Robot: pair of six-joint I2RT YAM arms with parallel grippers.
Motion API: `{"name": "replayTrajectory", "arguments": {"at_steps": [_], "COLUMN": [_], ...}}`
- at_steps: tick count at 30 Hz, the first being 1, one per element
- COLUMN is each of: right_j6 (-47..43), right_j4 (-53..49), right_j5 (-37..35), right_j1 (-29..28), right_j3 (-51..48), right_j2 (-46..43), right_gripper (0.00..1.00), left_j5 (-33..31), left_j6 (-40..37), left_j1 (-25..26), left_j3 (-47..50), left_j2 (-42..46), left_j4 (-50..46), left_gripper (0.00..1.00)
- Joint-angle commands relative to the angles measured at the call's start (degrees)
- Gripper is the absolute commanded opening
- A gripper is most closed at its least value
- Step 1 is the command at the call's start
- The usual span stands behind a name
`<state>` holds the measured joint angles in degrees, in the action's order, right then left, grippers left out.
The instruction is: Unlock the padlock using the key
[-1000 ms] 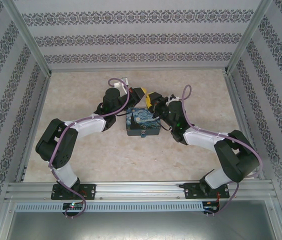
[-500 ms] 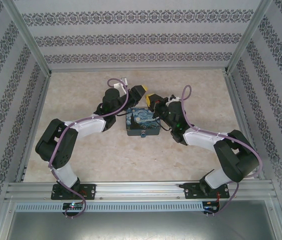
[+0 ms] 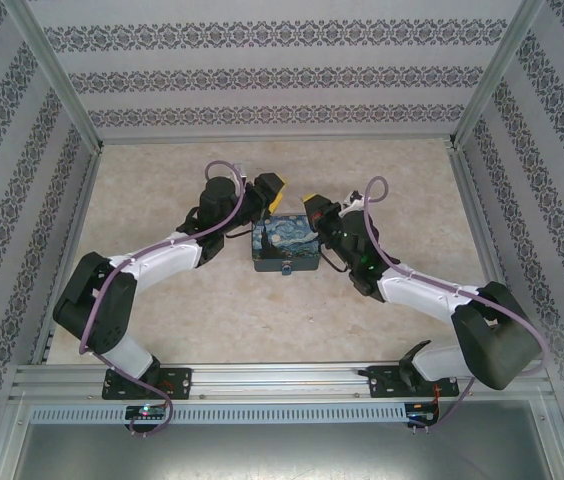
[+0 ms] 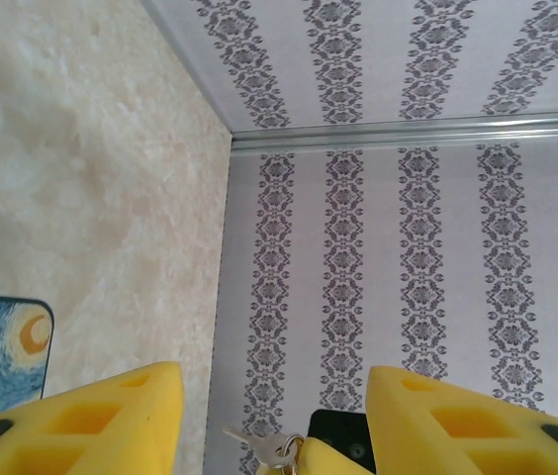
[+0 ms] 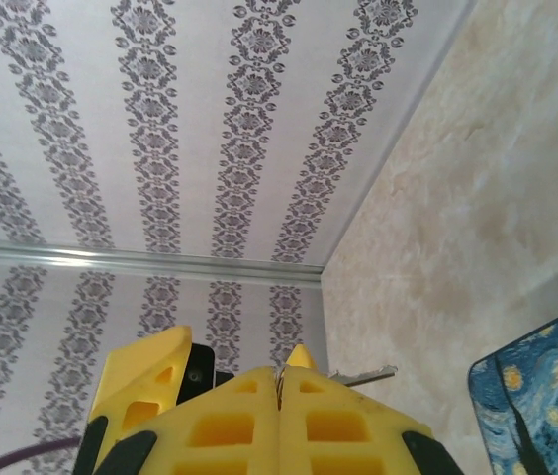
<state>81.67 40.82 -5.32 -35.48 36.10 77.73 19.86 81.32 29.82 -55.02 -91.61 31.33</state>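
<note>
The silvery key (image 5: pixel 363 375) on its ring is pinched between the yellow fingers of my right gripper (image 5: pixel 279 384), which is shut on it, and the blade sticks out to the right. My left gripper (image 4: pixel 271 381) stands open with nothing between its fingers. Beyond its gap, the key (image 4: pixel 264 447) shows at the right gripper's tip. From above, the left gripper (image 3: pixel 267 190) and the right gripper (image 3: pixel 313 207) hover apart over the far edge of the starry-night box (image 3: pixel 284 247). The tiny padlock (image 3: pixel 285 269) hangs on the box's near side.
The box stands mid-table on the beige marbled top (image 3: pixel 402 190). Patterned walls (image 3: pixel 282 80) and aluminium rails (image 3: pixel 272 132) close the table in at the back and both sides.
A second ago both grippers met over the box's far edge. The left one has opened and drawn back to the left, while the right one has shut on the key.
</note>
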Motion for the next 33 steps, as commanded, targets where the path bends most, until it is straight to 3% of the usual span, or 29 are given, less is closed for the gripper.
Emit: {"name": "replayTrajectory", "arguments": {"at_steps": [1,21,33], "right_j6": [-5.33,-4.78,-3.91], "right_j4": [-0.70,0.30,0.82], "right_j5": [-3.64,-3.15,-3.00], "right_j1": [-1.11,-2.06,-2.19], "right_j3": [-0.25,0.38,-0.24], "right_j2": [0.16,2.85,3.47], "right_gripper": [0.00,0.00,0.00], "left_j5": [0.41,1.03,1.09], "left_j6": [1.76,2.88,3.31], "left_j1": [1.13,2.87,3.42], "left_j3": [0.35,-0.44,-1.16], "left_j2": [0.78,-3.75,-5.29], "left_j4": [-2.33,1.61,3.02], "left_gripper": [0.50,0.36,0.22]}}
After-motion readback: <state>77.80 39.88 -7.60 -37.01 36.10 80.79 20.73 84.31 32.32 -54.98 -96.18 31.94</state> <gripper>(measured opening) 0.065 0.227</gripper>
